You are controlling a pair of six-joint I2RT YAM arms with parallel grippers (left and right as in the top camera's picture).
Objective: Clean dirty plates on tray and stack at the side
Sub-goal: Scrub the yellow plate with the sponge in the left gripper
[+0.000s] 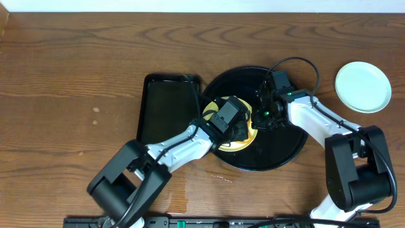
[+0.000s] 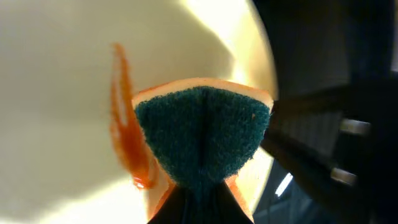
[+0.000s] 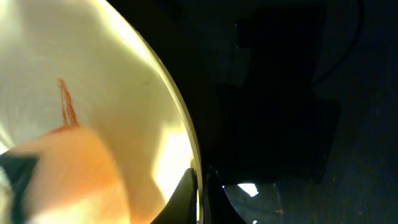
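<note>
- Position of work: yellow plate (image 1: pixel 235 142) is lying inside the round tray (image 1: pixel 278 151), on its left half, with both arms meeting over it.
- Left claw (image 1: pixel 242 130) is clamping a sponge (image 2: pixel 202 137) between its fingers. The dark green scouring face is showing toward the wrist camera, with the orange body behind it.
- The sponge is pressing on the plate's inner surface, just beside an orange-red sauce smear (image 2: pixel 124 124) that is running as a thin streak up from the sponge's left edge.
- Right claw (image 3: pixel 200 198) is drawn narrow on the yellow plate's rim, with one finger sitting on either side of the edge. In the overhead view it is reaching in from the plate's right side.
- In the right wrist view the sponge is appearing as a blurred orange mass at lower left, with the smear above it.
- Mint plate (image 1: pixel 362 87) is resting on the bench (image 1: pixel 76 76), well apart from the round tray, at the far right. Its surface is looking clean.
- Rectangular tray (image 1: pixel 166 104) is sitting just beside the round tray on its left, and the two edges are appearing to touch.
</note>
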